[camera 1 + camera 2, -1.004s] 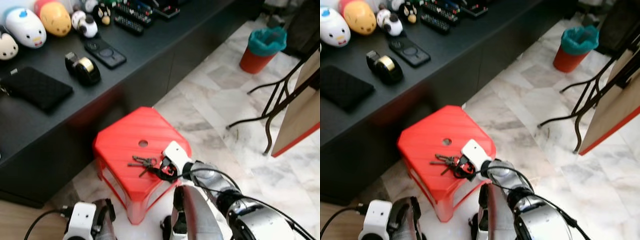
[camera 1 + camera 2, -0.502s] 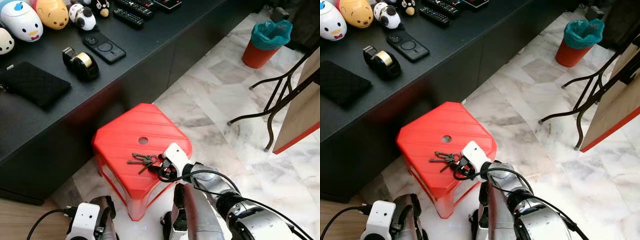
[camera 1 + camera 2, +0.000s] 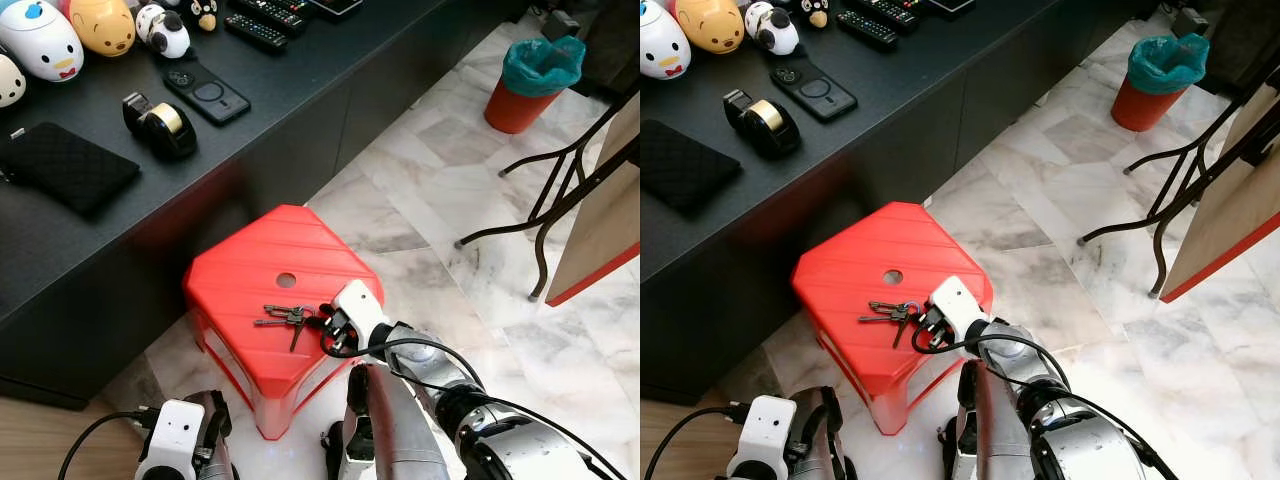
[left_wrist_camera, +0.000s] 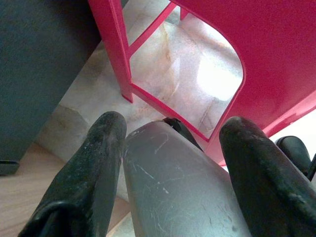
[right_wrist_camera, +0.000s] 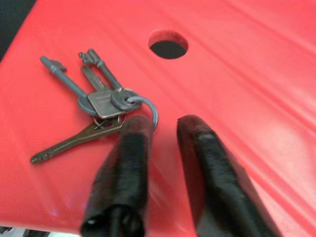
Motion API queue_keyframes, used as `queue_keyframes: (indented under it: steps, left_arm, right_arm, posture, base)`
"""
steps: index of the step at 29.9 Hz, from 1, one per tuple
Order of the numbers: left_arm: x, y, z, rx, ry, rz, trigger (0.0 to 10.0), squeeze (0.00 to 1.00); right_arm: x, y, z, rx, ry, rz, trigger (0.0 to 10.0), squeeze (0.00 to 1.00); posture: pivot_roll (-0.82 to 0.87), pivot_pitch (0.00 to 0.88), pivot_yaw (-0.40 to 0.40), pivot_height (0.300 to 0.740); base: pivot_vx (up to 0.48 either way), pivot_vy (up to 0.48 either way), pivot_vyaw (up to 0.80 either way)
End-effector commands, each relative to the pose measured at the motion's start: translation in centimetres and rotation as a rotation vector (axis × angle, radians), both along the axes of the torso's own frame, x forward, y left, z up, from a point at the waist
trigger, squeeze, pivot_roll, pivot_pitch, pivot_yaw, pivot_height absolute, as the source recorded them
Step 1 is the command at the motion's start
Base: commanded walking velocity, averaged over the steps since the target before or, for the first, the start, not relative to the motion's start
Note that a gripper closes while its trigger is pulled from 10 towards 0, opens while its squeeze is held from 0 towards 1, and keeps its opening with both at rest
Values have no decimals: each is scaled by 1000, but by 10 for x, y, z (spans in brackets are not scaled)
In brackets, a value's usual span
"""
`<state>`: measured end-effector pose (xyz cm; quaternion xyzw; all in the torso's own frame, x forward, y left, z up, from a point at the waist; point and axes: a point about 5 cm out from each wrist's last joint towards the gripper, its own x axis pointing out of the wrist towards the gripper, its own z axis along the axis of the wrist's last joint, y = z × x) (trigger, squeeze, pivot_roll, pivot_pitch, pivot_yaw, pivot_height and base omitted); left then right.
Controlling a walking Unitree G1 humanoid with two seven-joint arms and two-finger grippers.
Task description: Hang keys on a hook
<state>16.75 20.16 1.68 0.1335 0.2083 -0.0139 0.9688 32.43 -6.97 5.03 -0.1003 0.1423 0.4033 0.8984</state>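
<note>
A home living room: long black cabinet [image 3: 300, 110] holding cartoon plush toys [image 3: 70, 35] and remote controls [image 3: 255, 30], above white marble floor tiles [image 3: 440, 200].

— What did the robot look like?
— Silver arms, scuffed; a white block at each wrist, black cable looping behind the right gripper [image 3: 322, 325]. Long, matte black fingers [image 5: 122, 173].

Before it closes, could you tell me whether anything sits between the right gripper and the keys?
Nothing visible does. The right gripper is at the key ring, fingers apart, with the keys lying flat on the red stool.
</note>
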Motion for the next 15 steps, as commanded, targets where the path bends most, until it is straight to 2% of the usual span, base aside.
queue_keyframes:
  steps: [1,10,11,14,15]
  left_arm:
    - [-9,-3,-11,-11,57,-13,10000,0]
    - [-4,-4,-12,-10,51,-16,10000,0]
    - [-3,-4,-12,-9,46,-17,10000,0]
    - [-2,-4,-11,-9,42,-18,10000,0]
    - [-2,-4,-11,-8,41,-18,10000,0]
  right_arm:
    - [-3,-7,-4,20,-1,-23,0,0]
    - [0,-18,3,121,-38,-78,0,0]
    - [4,-18,11,148,-59,-72,9922,0]
    - [15,-15,27,203,-79,-74,10000,0]
    - [18,-14,32,217,-81,-73,10000,651]
  posture:
    - [131,275,-148,567]
    - [122,271,-148,567]
    - [121,271,-149,567]
    - [122,269,-151,567]
    - [122,269,-151,567]
  base:
    - [0,0,0]
    - [0,0,0]
    - [0,0,0]
    - [0,0,0]
    - [0,0,0]
